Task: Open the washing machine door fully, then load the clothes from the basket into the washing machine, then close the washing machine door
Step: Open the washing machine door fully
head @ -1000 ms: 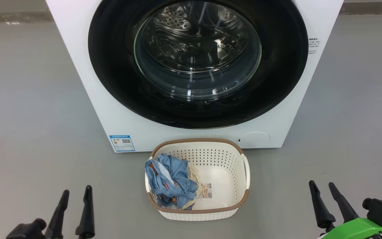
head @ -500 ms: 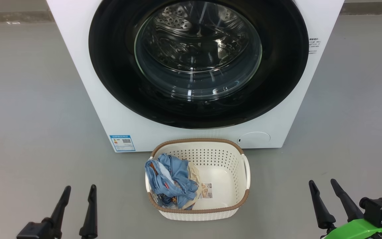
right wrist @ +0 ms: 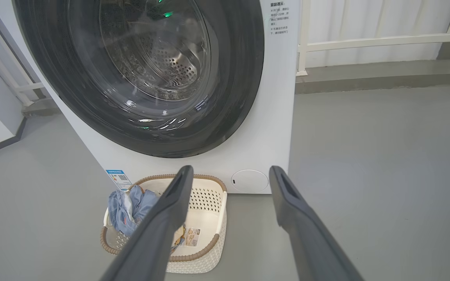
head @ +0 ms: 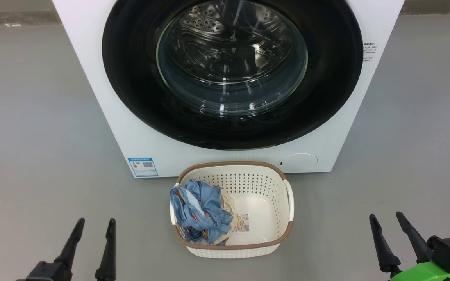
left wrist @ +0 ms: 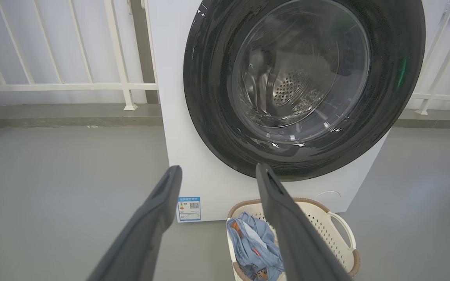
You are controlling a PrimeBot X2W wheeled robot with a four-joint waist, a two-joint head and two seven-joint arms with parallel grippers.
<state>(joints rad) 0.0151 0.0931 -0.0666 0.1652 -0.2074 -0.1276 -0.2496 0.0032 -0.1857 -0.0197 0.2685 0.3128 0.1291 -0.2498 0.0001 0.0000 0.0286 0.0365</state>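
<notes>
head view: i've got the washing machine door (head: 231, 66) sitting flush shut on the washing machine (head: 92, 78), so step one isn't done yet.
grippers: left gripper (head: 96, 221) and right gripper (head: 385, 215) both spread wide, holding nothing, hanging well out in front of the washing machine.
clothes: the clothes (head: 199, 212) are bunched in the left end of the basket (head: 244, 181), which sits on the floor just in front of the washing machine, below the door's lower rim.
risk, swing: basket is parked right under the door; i can't tell whether the door clears it when it swings.
risk, grip: the rim is glossy black and i can't make out a handle. my guess is the fingers could skid off.
risk, load: that bundle looks tangled, so a pinch may lift only part and trail a piece.
around: blue sticker (head: 143, 167) and round cap (head: 298, 162) low on the washing machine's front, white railing (left wrist: 72, 86) behind it.
in the way: only the basket, between me and the washing machine.
</notes>
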